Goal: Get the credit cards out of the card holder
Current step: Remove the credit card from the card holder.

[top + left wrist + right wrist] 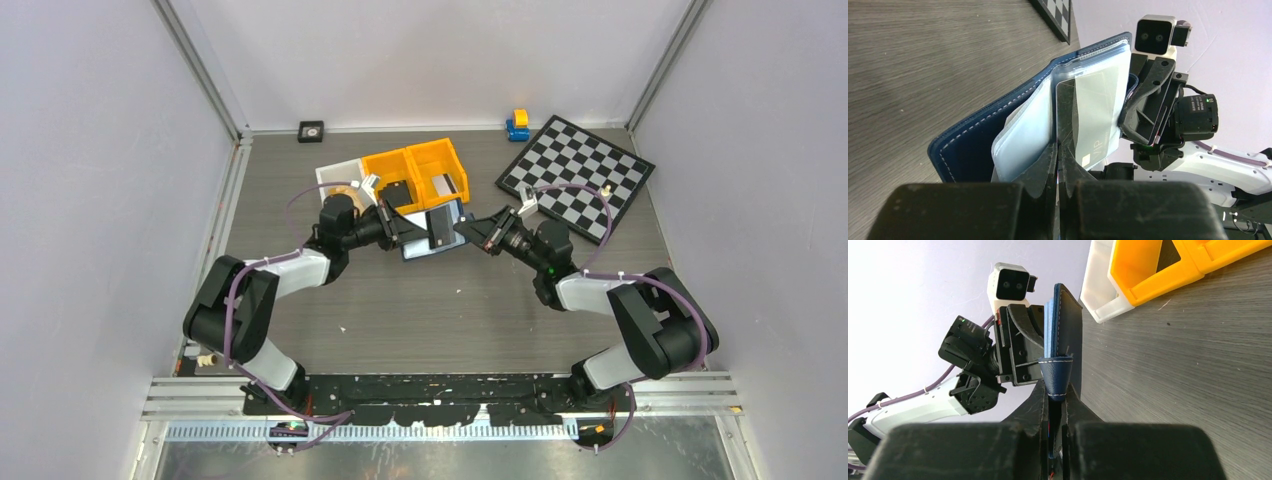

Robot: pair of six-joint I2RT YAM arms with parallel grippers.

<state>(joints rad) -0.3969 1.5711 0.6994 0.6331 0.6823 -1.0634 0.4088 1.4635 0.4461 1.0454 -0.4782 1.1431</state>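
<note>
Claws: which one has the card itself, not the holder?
The left claw, shut on the dark grey card; the right claw pinches the navy holder by its tab.

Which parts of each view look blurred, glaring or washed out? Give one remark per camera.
Top external view: even soft light, faint shadows on the table, everything sharp. Left wrist view: the left pincer is a dark blur up close; pale reflections streak the card. Right wrist view: the right pincer is blurred too, the wall washed out, the orange bin crisp.

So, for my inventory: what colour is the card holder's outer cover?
The card holder is navy blue with pale edge stitching; the left wrist view shows it best.
</note>
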